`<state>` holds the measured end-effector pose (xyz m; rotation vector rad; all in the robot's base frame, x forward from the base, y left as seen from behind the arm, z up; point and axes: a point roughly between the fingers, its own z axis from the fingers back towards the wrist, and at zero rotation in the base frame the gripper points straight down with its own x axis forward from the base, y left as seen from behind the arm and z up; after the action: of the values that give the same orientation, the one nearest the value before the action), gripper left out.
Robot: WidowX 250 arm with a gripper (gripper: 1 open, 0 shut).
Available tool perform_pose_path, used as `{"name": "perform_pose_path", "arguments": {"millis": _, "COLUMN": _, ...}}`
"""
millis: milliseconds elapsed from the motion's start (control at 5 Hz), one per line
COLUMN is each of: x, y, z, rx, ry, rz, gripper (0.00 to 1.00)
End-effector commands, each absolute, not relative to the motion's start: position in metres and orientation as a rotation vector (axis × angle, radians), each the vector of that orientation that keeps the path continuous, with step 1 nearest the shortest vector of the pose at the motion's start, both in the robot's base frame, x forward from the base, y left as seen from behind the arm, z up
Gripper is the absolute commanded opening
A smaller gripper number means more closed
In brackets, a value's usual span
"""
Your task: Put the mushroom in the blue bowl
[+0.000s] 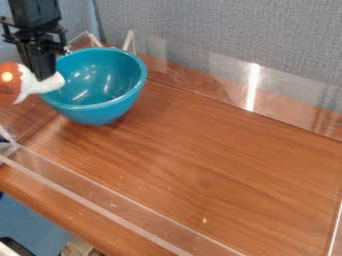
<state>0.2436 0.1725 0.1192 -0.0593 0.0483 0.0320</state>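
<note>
At the upper left, my gripper (pixel 40 78) is clamped on the mushroom (pixel 23 83), holding it tilted just beside the bowl (pixel 96 88) rim (high enough, I judge, to clear it).

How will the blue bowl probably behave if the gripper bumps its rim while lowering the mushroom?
The blue bowl looks like glossy, thin plastic, so it is probably light and may slide on the smooth wooden table. Its rounded sides narrow towards the base, so a push at the rim could rock it. It seems stiff, not fragile.
</note>
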Motion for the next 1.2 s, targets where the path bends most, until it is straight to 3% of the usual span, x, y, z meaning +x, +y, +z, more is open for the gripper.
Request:
{"name": "perform_pose_path", "arguments": {"millis": 0, "x": 0.257, "y": 0.181, "z": 0.127, "rx": -0.017, "ry": 0.012, "rz": 0.024, "gripper": 0.0}}
{"name": "perform_pose_path", "arguments": {"millis": 1000, "x": 0.272, "y": 0.18, "z": 0.098, "rx": -0.017, "ry": 0.056, "rz": 0.066, "gripper": 0.0}}
